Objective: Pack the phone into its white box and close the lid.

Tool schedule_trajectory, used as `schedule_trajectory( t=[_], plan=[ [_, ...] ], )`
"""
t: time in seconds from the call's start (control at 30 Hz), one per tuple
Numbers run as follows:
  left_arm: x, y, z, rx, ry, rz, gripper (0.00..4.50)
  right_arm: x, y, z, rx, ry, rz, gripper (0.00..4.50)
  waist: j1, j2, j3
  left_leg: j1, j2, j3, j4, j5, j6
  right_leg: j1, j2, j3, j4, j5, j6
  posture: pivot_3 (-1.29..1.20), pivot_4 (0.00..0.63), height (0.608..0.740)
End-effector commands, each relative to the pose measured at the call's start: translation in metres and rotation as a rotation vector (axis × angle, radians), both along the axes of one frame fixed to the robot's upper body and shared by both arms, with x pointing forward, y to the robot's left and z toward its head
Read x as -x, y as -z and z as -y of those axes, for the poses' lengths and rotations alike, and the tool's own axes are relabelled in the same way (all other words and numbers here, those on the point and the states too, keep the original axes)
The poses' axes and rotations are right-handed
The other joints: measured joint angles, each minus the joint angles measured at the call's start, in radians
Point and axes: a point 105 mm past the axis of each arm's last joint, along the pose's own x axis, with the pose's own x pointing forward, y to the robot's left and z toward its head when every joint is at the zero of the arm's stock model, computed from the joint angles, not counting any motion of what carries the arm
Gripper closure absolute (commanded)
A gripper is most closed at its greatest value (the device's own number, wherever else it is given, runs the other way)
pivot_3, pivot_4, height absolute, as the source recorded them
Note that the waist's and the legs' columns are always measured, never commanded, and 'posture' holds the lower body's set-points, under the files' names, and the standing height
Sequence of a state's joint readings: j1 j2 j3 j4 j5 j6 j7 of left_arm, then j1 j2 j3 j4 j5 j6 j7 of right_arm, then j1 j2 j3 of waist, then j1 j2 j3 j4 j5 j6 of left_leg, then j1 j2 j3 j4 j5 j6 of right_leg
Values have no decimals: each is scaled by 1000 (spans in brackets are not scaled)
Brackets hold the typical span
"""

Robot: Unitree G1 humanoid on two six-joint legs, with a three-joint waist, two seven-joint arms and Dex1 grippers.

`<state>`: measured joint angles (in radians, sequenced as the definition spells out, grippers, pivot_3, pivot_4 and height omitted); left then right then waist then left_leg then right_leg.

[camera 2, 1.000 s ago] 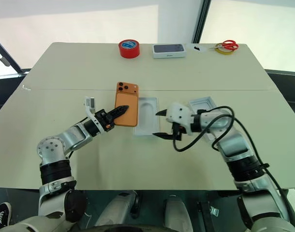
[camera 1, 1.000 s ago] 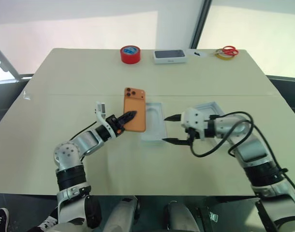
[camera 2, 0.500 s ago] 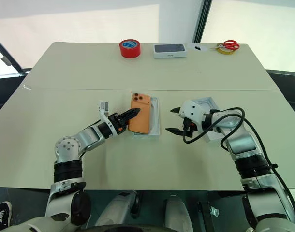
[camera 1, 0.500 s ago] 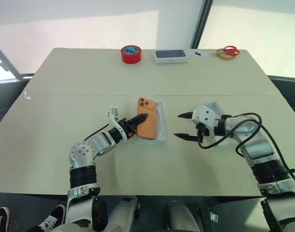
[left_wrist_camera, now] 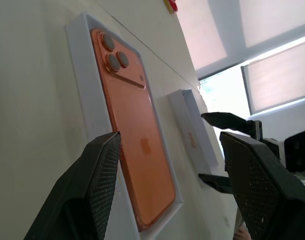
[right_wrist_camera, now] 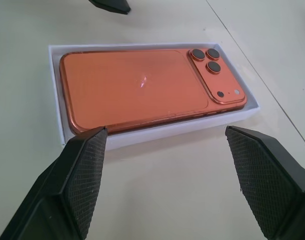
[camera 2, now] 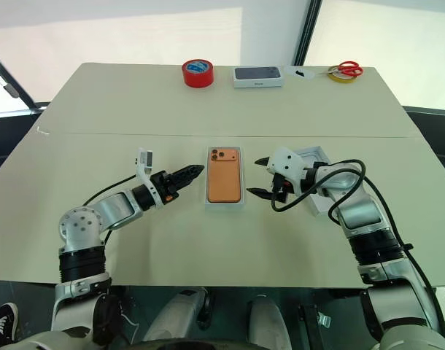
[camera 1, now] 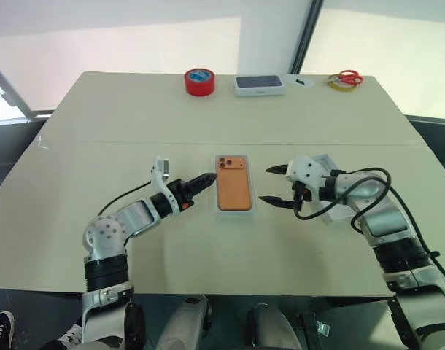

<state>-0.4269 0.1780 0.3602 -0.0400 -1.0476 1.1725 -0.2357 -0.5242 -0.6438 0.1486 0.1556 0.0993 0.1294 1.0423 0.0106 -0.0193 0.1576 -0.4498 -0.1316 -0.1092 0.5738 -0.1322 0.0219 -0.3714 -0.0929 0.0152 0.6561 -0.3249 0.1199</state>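
The orange phone (camera 1: 233,191) lies flat, back up, inside the white box (camera 1: 234,212) at the middle of the table, its camera cluster at the far end. My left gripper (camera 1: 205,179) stands open just left of the box, a small gap away, holding nothing. On the box's right side my right gripper (camera 1: 265,185) is open too, its fingertips pointing at the box without touching it. In the right wrist view the phone (right_wrist_camera: 137,85) sits within the box walls (right_wrist_camera: 157,131). The white lid (camera 2: 315,154) rests open side up behind the right gripper.
Along the table's far edge stand a red tape roll (camera 1: 199,81), a closed dark-topped white box (camera 1: 258,84), and red-handled scissors (camera 1: 344,77) on a yellow ring. Bare table lies in front of the box and to both sides.
My left gripper carried the phone rightward, laid it into the box, let go, opened and drew back left. The right gripper shifted slightly right of the box, still open.
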Motion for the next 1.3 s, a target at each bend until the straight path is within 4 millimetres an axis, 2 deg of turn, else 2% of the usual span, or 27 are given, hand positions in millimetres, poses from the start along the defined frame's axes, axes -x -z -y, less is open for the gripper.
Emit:
schedule_trajectory(
  t=[0.03,0.07,0.1,0.23,0.27,0.37,0.43,0.63,0.9,1.03,1.17,1.3],
  plan=[
    [-10,-6,-15,-215,-68,144,1713,-14,-9,-2,9,43,79,1075,-1,0,0,0,0,0,0,0,0,0,0,0,0,0,0,0,150,740],
    [-14,-1,-19,-318,-77,183,2027,-18,-8,-2,26,55,100,1398,-2,0,0,0,0,0,0,0,0,0,0,0,0,0,0,0,150,740],
    [-18,3,-22,-385,-92,207,2541,-21,-6,-2,49,67,116,1955,-1,1,0,0,0,1,-1,0,0,0,0,1,0,0,0,0,150,740],
    [-33,10,-19,-507,-85,273,4496,-31,9,-6,140,86,164,3973,5,2,0,0,-1,1,-1,0,0,-1,0,1,0,0,-2,0,150,740],
    [-35,13,-16,-540,-69,284,4500,-32,11,-9,146,80,170,4450,4,2,0,0,-1,1,-1,0,0,-1,0,1,0,0,-1,0,150,740],
    [-35,23,-4,-580,9,284,4500,-31,15,-16,160,59,168,4450,2,2,1,0,-1,1,-1,0,0,-1,-1,1,0,0,0,0,150,740],
    [-30,30,13,-583,104,293,4500,-30,20,-15,192,48,169,4450,0,2,1,0,-1,1,-1,0,0,-1,-1,1,0,0,0,0,150,740],
    [-19,36,44,-571,285,358,4500,-19,14,-17,128,11,126,4450,2,3,1,0,-1,0,-1,0,0,-1,0,1,0,0,0,0,150,740],
    [-15,26,96,-493,446,449,4500,14,25,25,203,44,35,4450,26,4,1,-2,-4,-1,1,-1,2,0,-3,-1,0,0,0,0,150,740],
    [-9,31,116,-486,528,457,4500,24,22,43,224,95,27,4450,28,4,1,-4,-4,-1,2,-2,2,-1,-4,-1,-1,0,0,0,150,740],
    [-1,35,131,-468,581,466,4500,35,22,55,218,131,-33,4450,29,4,2,-4,-4,-1,2,-1,2,-1,-4,-2,-1,0,1,0,150,740],
    [0,39,133,-476,595,462,4500,36,20,60,217,162,-46,4450,26,4,2,-4,-4,-2,2,-2,3,-1,-4,-2,-1,0,0,0,150,740]
  ],
)
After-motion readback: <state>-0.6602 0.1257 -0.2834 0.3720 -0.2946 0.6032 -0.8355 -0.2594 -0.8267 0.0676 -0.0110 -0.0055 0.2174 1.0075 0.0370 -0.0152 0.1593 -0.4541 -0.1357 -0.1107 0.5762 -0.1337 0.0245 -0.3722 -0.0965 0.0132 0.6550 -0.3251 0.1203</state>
